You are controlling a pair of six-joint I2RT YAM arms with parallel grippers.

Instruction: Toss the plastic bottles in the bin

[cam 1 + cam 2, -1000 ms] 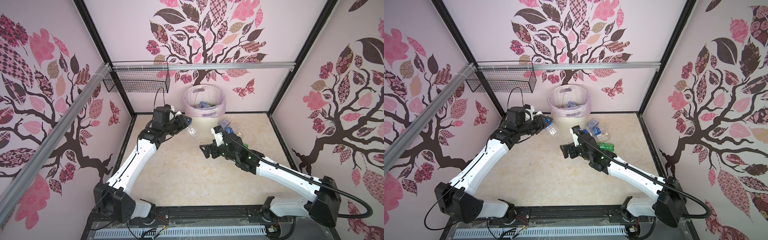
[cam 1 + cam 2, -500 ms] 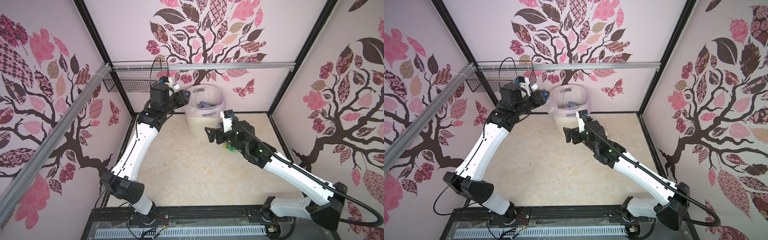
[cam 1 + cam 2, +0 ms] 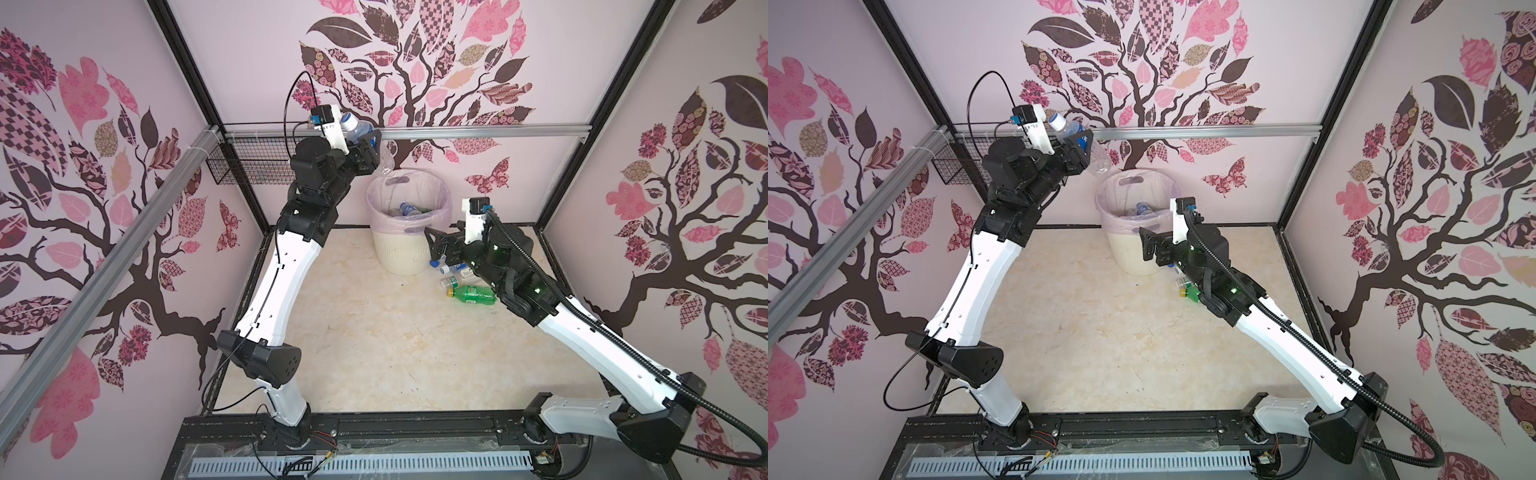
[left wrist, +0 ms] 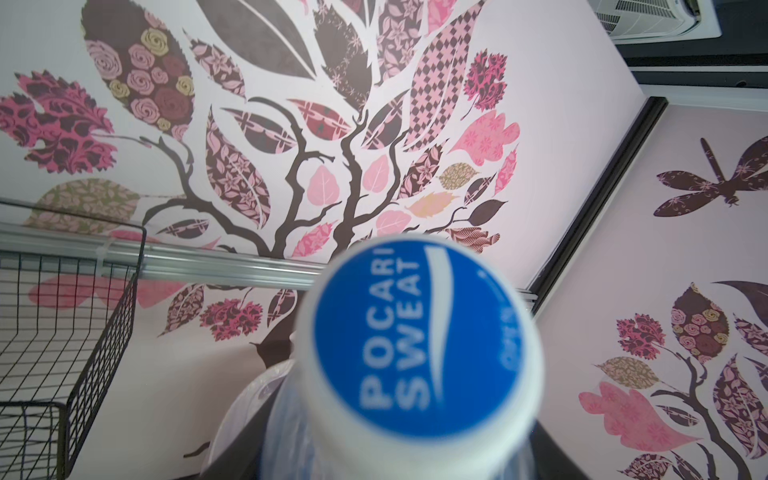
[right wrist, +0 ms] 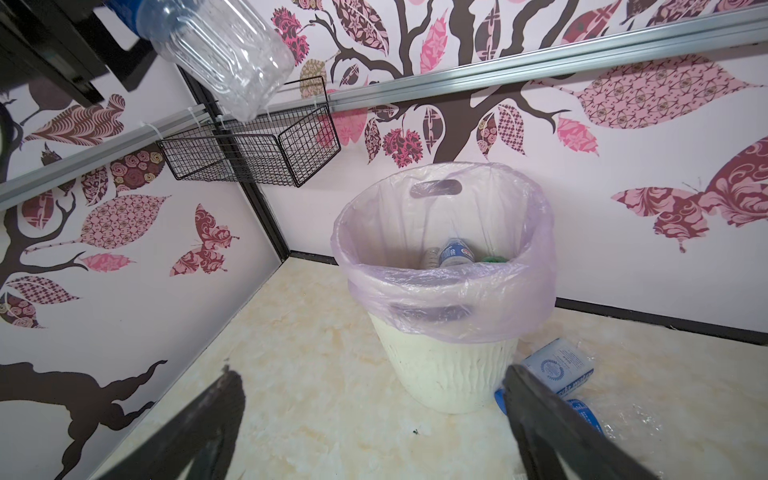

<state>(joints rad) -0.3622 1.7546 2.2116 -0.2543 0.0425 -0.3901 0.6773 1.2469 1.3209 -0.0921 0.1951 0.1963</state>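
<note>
Plastic bottle (image 5: 220, 50): lifted since a second ago, now high near the bin (image 3: 409, 253).
Left pincer (image 3: 365, 145): grips it.
Right pincer (image 3: 438, 247): open, empty.
Next: your drop, likely.

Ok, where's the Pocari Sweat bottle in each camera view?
Top view: Pocari Sweat bottle up-left of the bin.
Top view: bottle likewise up-left of the bin.
Left wrist: its blue cap, close up.
Right wrist: its clear base near the black wire basket.
Shared landmark: that basket.
</note>
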